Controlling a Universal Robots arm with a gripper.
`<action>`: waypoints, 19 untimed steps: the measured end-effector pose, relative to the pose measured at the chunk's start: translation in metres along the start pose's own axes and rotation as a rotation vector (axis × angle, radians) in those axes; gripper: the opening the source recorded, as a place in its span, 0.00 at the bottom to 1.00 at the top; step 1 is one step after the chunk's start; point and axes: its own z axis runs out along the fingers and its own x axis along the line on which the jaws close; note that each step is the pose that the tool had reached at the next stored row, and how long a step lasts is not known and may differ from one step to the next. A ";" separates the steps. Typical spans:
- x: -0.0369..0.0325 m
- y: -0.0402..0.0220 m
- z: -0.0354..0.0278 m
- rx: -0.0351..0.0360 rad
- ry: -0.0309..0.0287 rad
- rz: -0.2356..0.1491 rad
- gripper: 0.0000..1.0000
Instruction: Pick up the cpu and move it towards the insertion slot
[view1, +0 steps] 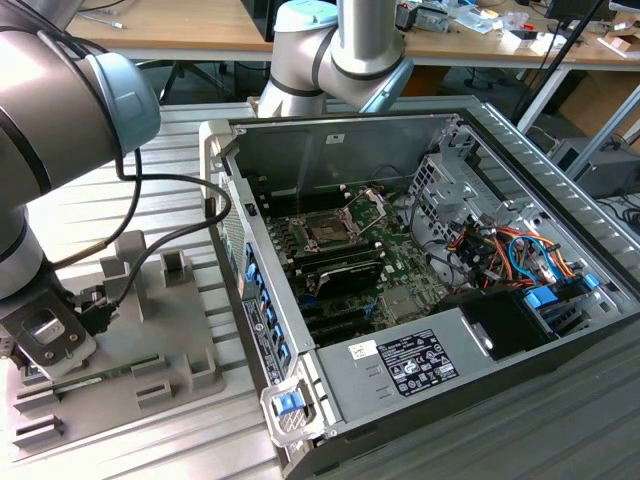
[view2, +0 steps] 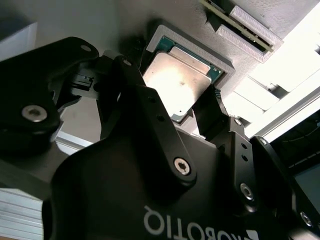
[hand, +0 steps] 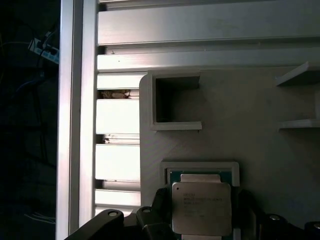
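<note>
Here gripper (view2: 177, 97) straddles cpu (hand: 201, 209) (seated in holder (hand: 225, 125)); edges hemmed.

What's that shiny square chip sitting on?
The chip lies in a square pocket of a grey plastic holder; the pocket's raised rim shows around it. The pocket's floor is hidden beneath the chip.

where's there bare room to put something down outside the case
Bare: slatted table along the near edge of the plate, and the dark table strip on the exterior view's right, in front of the case. Crowded: the plate around the gripper and cpu, and the case's inside, full of cables.
</note>
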 end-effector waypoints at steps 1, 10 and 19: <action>0.0000 0.0000 0.0003 0.0000 0.0000 0.000 0.67; 0.0000 -0.0001 0.0024 0.0001 0.0002 0.000 0.67; 0.0000 -0.0002 0.0049 0.0003 0.0005 0.000 0.67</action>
